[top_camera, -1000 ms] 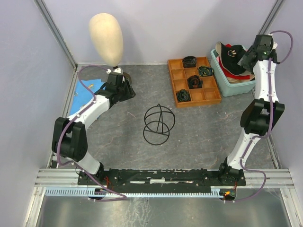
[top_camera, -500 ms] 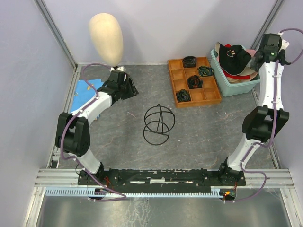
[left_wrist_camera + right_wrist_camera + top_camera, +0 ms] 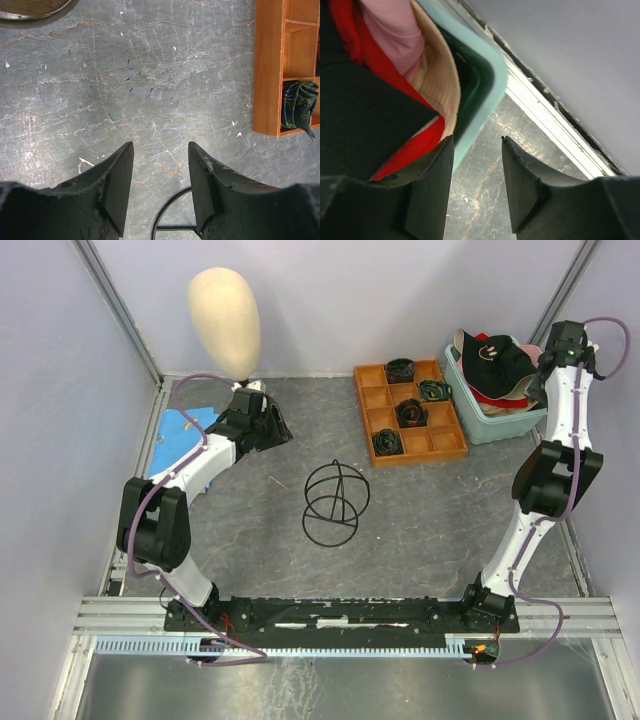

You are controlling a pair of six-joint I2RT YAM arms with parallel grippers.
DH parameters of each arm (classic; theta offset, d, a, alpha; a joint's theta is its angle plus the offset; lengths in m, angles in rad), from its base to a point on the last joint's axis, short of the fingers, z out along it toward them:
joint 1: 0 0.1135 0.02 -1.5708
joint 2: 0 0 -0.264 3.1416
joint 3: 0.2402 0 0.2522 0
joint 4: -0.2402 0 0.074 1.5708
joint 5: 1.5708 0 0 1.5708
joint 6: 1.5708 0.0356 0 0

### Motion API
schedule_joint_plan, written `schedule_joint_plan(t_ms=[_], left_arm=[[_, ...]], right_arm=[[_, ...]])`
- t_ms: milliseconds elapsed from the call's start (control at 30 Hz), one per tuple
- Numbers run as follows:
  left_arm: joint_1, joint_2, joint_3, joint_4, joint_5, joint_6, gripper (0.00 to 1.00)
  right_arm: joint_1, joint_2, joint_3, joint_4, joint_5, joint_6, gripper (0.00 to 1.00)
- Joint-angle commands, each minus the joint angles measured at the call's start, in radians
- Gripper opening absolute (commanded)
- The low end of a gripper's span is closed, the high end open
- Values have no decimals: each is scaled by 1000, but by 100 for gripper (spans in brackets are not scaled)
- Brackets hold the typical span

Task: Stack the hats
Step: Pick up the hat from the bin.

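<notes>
1. Since a second ago the right gripper [image 3: 556, 352] has moved a little at the far right side of the teal tub [image 3: 500, 425], next to the wall. The left gripper [image 3: 272, 426] has slid a little toward the back.
2. All the hats [image 3: 497, 368] sit in a pile in the tub, at the back right of the table [image 3: 430, 520]. From above, the black cap [image 3: 492, 352] with a pale logo is on top.
3. The right wrist view shows the pile from very close. It has a pink hat [image 3: 395, 35], a tan hat [image 3: 439, 85] pressed against the tub wall [image 3: 487, 85], some red cloth [image 3: 412, 150] and the black cap's edge. The top view does not show these layers so well.
4. That same view shows the right gripper's jaws a little way apart with nothing in them. Only grey table and the tub's rim show in the gap. One finger is just beside the tub rim, but I cannot tell if it touches.
5. The left gripper hangs over bare table. Its jaws are partly open and hold nothing.
6. The left wrist view shows a wooden tray [image 3: 267, 65] with a dark bundle [image 3: 299, 102] in one box. It also shows a bit of the wire ball [image 3: 170, 222] and the rim of a brown stand [image 3: 30, 7].
7. Only the top view shows the egg-shaped head [image 3: 224, 320] on that stand.
</notes>
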Motion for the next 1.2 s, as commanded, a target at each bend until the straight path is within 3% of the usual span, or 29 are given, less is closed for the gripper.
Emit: schedule_joint_plan(t_ms=[0,300,733,800,833,933,967,1167], left_arm=[[5,2,20,11,2,35,55],[4,14,-3,21,-8,33,55],[9,43,5,11,-17,55,55],[9,42,6,9,-18,56,55],[9,42,6,7,-18,57,55],[12,43,17,3,-19,58,56],[12,45,24,1,-20,58,56],[12,58,69,-9,-3,56,56]], right_arm=[[4,66,94,16,-85,6,52],[13,167,206,19,-304,77,54],[34,262,238,42,-361,97,55],[35,261,239,44,-346,92,49],[37,254,239,46,-335,90,41],[38,207,229,72,-287,78,4],[38,186,229,85,-273,71,0],[37,88,359,128,-199,41,0]])
